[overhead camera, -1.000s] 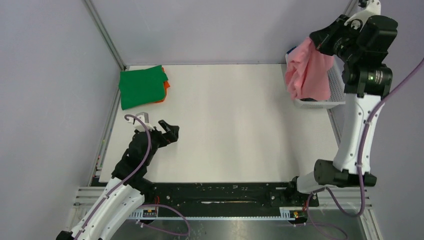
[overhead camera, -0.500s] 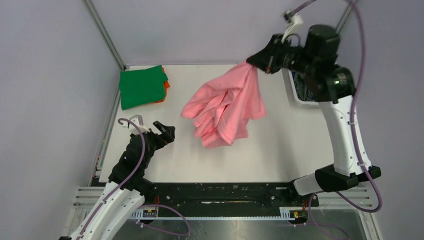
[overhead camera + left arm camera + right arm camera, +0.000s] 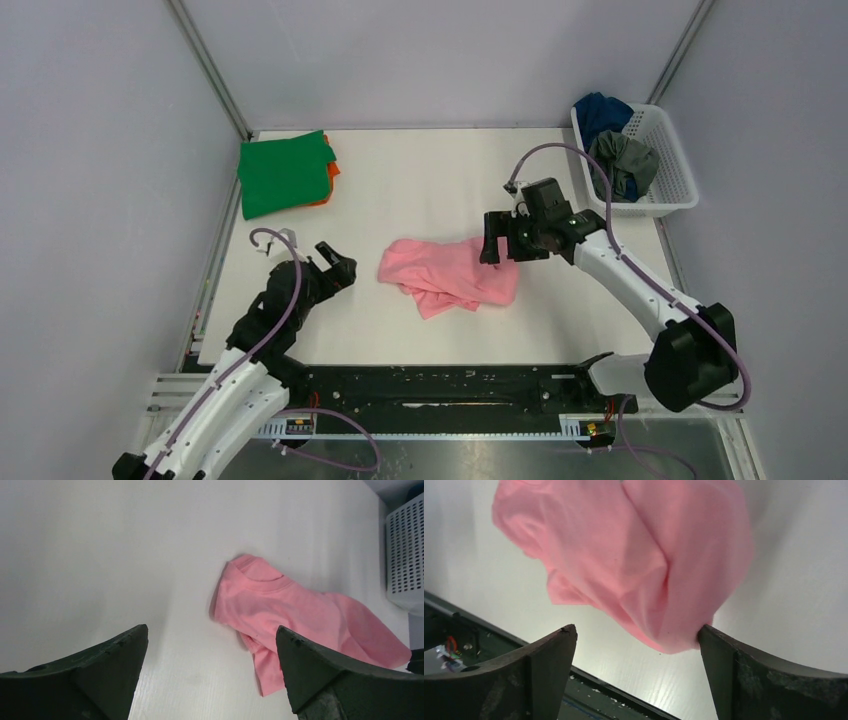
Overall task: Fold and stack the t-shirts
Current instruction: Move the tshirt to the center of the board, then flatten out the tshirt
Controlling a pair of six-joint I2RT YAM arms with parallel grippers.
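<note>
The pink t-shirt lies crumpled on the white table near its middle. My right gripper hovers over the shirt's right end, open. In the right wrist view the pink cloth lies just ahead of the spread fingers and brushes the right fingertip, but the right gripper is not clamped on it. My left gripper stands open just left of the shirt with nothing in it. In the left wrist view the left gripper faces the pink t-shirt with its collar away from me.
A folded green t-shirt lies on an orange one at the back left corner. The white lattice basket at the back right holds a dark blue t-shirt and a grey one. The basket's wall shows in the left wrist view.
The right arm swung the pink t-shirt from above the basket down to the middle of the table, and its jaws opened and let it go. The left arm barely moved.
</note>
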